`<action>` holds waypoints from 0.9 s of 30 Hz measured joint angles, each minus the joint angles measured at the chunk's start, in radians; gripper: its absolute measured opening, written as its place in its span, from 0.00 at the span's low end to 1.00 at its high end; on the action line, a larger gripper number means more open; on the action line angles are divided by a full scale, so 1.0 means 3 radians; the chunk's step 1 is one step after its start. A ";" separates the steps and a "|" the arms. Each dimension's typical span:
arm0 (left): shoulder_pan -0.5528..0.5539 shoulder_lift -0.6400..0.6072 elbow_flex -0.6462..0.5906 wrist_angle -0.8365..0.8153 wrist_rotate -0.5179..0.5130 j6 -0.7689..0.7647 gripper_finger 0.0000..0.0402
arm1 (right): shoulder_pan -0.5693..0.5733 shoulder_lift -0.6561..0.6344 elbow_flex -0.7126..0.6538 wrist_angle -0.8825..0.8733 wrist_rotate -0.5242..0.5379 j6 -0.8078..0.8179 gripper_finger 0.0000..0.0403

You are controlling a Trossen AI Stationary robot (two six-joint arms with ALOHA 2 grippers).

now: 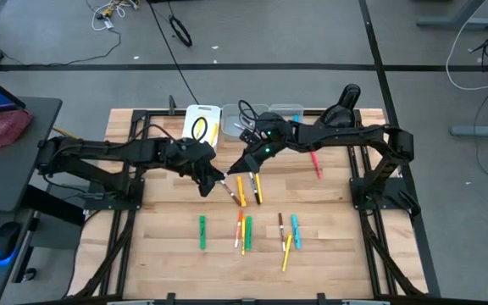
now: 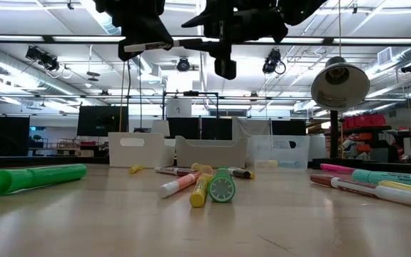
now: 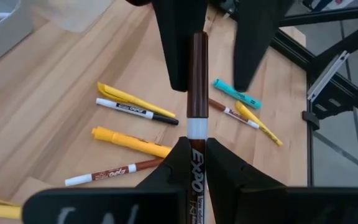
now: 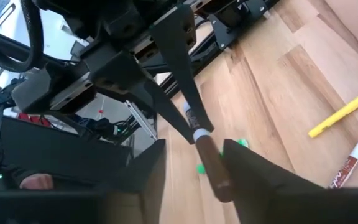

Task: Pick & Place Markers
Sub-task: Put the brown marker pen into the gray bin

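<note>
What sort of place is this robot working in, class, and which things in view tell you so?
Most likely a robotics lab or workshop. Markers lie scattered on a wooden table set in a dark metal frame, cables trail over the grey floor, and the low view shows exposed ceiling ducts and strip lights.

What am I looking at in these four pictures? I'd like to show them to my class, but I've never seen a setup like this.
It is a robot with two dark arms working at a wooden table. One picture looks straight down from above, one looks level across the tabletop, and two come from cameras on the arms' wrists. Loose markers in green, yellow, orange, blue and red lie scattered on the table, and small plastic bins stand at its far edge. The left gripper is shut on a brown Expo marker and holds it up above the table. The right gripper is right at the marker's other end, one finger on each side; whether it grips yet is unclear. It looks like a handover between the arms.
</note>
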 joint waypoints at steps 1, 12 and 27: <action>0.0007 0.0000 0.0000 0.0003 0.0009 0.0005 0.08 | 0.0000 0.0000 0.0000 -0.0006 0.0002 -0.0004 0.34; 0.0013 -0.0004 0.0001 -0.0008 0.0006 0.0057 0.11 | 0.0001 0.0000 0.0000 -0.0004 0.0056 -0.0163 0.05; 0.0219 -0.0008 0.0001 -0.0655 -0.0092 -0.0070 0.57 | -0.0472 -0.0412 0.0000 -0.0997 0.1882 -0.0283 0.05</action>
